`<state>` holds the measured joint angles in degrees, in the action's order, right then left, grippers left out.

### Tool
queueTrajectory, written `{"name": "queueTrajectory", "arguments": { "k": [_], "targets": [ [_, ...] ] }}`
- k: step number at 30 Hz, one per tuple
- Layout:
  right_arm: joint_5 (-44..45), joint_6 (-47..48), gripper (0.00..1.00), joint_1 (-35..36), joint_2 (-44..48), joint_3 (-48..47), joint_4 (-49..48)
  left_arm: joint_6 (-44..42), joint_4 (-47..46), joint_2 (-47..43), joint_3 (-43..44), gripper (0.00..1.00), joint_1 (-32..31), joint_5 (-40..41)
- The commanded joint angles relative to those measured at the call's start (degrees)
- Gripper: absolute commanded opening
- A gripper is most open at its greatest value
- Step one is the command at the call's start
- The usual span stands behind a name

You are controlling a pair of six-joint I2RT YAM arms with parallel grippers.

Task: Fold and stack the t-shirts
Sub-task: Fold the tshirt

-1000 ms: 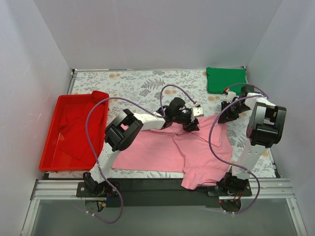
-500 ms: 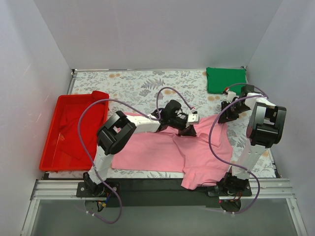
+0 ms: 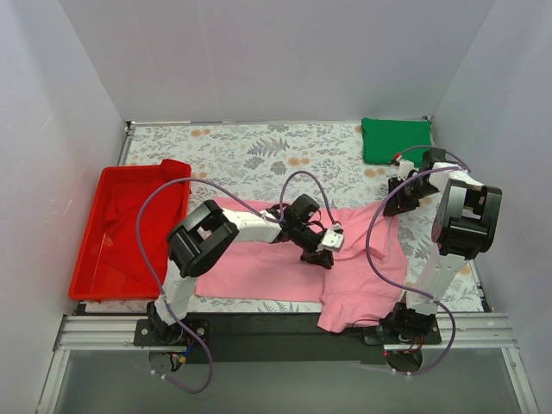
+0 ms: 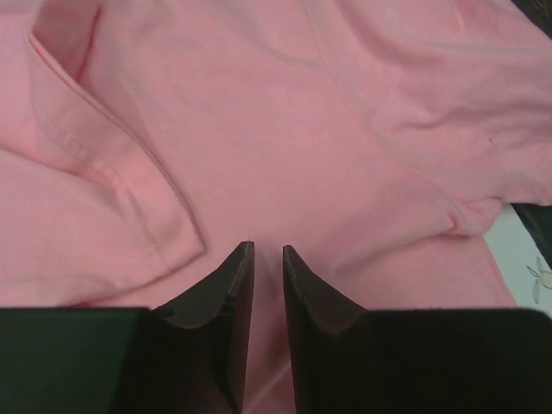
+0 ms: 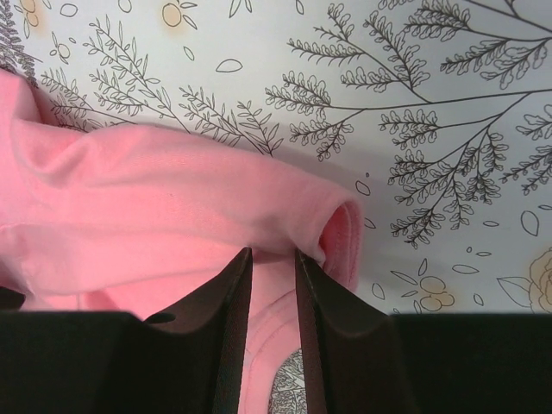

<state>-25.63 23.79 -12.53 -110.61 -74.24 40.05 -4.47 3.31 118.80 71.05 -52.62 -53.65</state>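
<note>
The light pink t-shirt [image 3: 259, 269] lies spread at the front middle of the table, with one part hanging over the near edge. My left gripper [image 3: 325, 248] sits low on its middle. In the left wrist view the jaws [image 4: 267, 248] stand almost closed, with pink fabric [image 4: 259, 129] pinched in the narrow gap. My right gripper [image 3: 397, 203] is shut on the shirt's far right corner. The right wrist view shows its jaws [image 5: 272, 252] gripping a folded hem of the pink t-shirt [image 5: 172, 198]. The dark green t-shirt [image 3: 396, 141] lies folded at the back right.
A red plastic tray [image 3: 86, 233] holding a red cloth [image 3: 138, 228] stands at the left. The table has a floral cover [image 3: 250, 151]. White walls enclose the left, back and right sides. Purple cables loop over both arms.
My left gripper has moved from the shirt's far edge toward the front, onto the middle of the shirt, drawing pink fabric with it. The right arm has not moved.
</note>
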Motion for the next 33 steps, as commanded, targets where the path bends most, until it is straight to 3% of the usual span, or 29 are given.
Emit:
{"name": "queueTrajectory", "arguments": {
  "k": [1,4,6,9,10,15,19,33],
  "targets": [
    [3.56,1.78,0.34,-0.38,1.36,-1.35,-0.5,-1.88,5.04,-8.49,-1.51,0.2,1.9,-0.05],
    [4.36,2.92,0.34,-0.56,2.06,-1.52,0.02,4.18,4.43,-13.15,-2.75,0.29,5.4,0.64],
    [4.44,3.63,0.34,-0.65,2.59,-1.61,0.29,16.21,2.59,-17.26,-3.46,0.31,9.87,3.19],
    [4.8,4.59,0.34,-0.65,3.38,-2.05,0.73,26.77,4.5,-21.59,-2.85,0.31,17.25,10.38],
    [4.97,5.29,0.34,-0.65,3.73,-2.23,0.73,28.1,8.34,-22.12,-2.23,0.3,18.85,16.32],
    [5.24,6.71,0.34,-0.65,4.96,-3.1,1.34,28.91,24.08,-22.3,0.76,0.28,29.39,27.89],
    [1.55,6.36,0.35,-0.65,7.85,-5.12,2.31,29.96,28.13,-22.04,0.93,0.27,34.24,32.63],
    [6.28,7.76,0.34,3.83,2.51,-4.07,3.72,34.79,29.65,-14.49,-1.7,0.24,36.1,46.09]
  ]
}}
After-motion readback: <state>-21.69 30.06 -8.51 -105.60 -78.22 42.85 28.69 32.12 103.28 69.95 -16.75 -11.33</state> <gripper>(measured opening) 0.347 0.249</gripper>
